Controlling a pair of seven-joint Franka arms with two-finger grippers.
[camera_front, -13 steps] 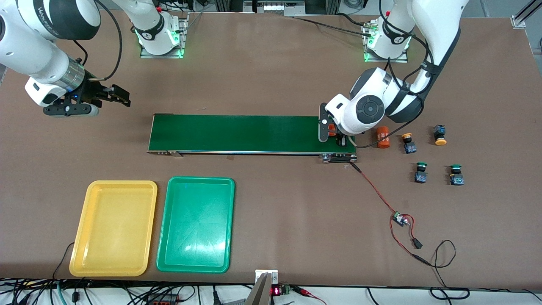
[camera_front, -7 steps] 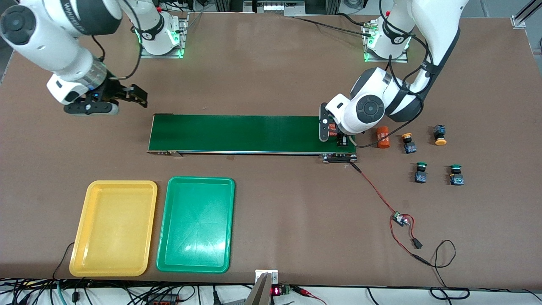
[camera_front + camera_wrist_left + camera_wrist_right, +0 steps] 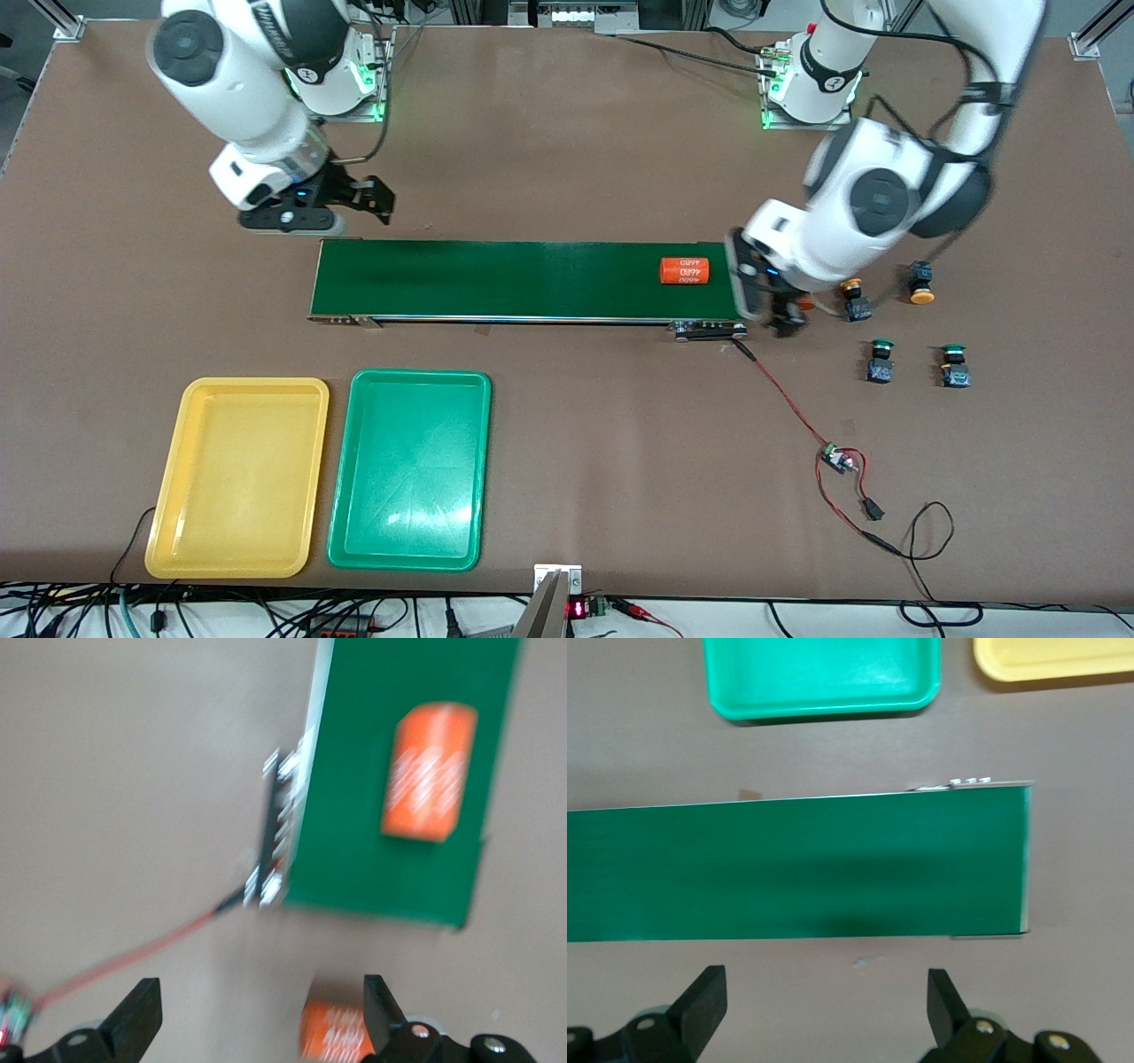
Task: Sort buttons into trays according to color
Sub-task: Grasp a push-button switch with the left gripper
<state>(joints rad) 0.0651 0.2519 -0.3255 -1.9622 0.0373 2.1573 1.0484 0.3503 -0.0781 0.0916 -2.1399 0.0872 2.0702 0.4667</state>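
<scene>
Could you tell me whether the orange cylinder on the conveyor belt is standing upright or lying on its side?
Lying on its side: the orange cylinder rests lengthwise on the conveyor belt, its printed side facing up.

Partly hidden under the left arm's white wrist (image 3: 824,244): a second orange cylinder (image 3: 337,1032), motion-blurred and cut by the picture's edge.

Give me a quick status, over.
Left gripper open, empty, over table by belt end. Right gripper open, moving. Four buttons unsorted; both trays empty. Orange cylinder on belt.
</scene>
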